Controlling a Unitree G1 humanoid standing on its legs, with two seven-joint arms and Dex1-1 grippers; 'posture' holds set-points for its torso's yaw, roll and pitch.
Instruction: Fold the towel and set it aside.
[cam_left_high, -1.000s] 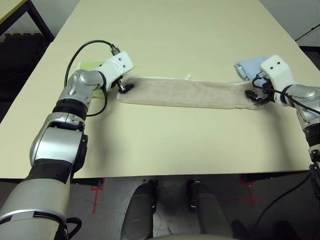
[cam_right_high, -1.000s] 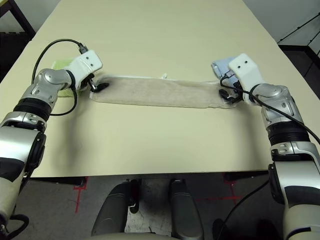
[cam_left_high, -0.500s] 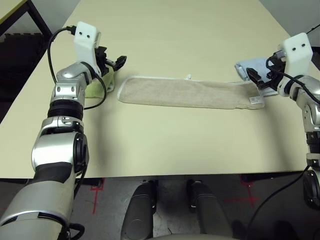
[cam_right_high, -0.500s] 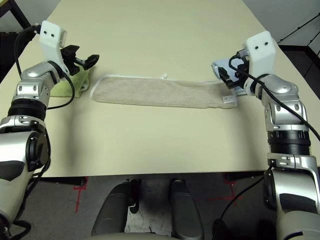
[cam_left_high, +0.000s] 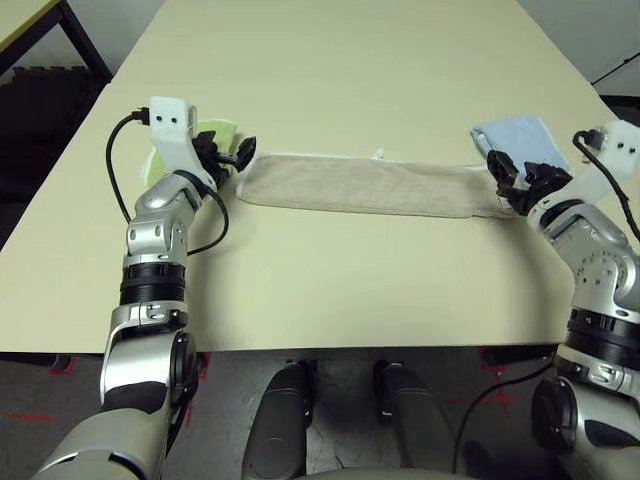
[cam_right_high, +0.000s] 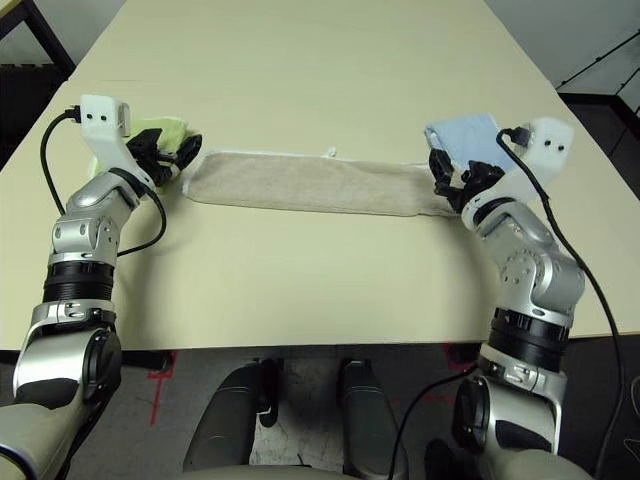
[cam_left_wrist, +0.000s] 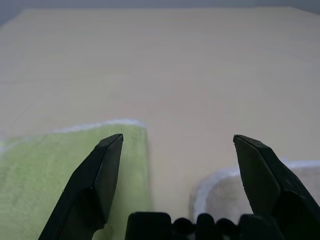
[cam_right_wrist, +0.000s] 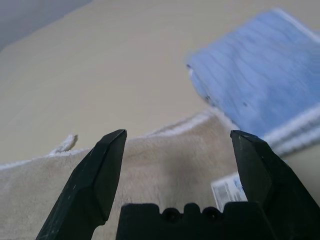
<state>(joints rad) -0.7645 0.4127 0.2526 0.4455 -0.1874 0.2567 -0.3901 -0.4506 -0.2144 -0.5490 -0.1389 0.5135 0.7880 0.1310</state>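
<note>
I see the worktop (cam_left_high: 380, 70) running out of view at its far end. The towel (cam_left_high: 365, 186) lies flat on it as a long folded strip, stretched between my two claws. The blue towel (cam_left_high: 520, 138) sits just beyond the right claw (cam_left_high: 518, 182), its near corner hidden behind the fingers. The green towel (cam_left_high: 215, 132) is mostly covered by the left claw (cam_left_high: 232, 157). Both claws gape wide and hold nothing. A second ago each was pressed down on an end of the towel; now both are off it, beside its ends. The label (cam_right_wrist: 229, 188) is half hidden behind the right claw.
</note>
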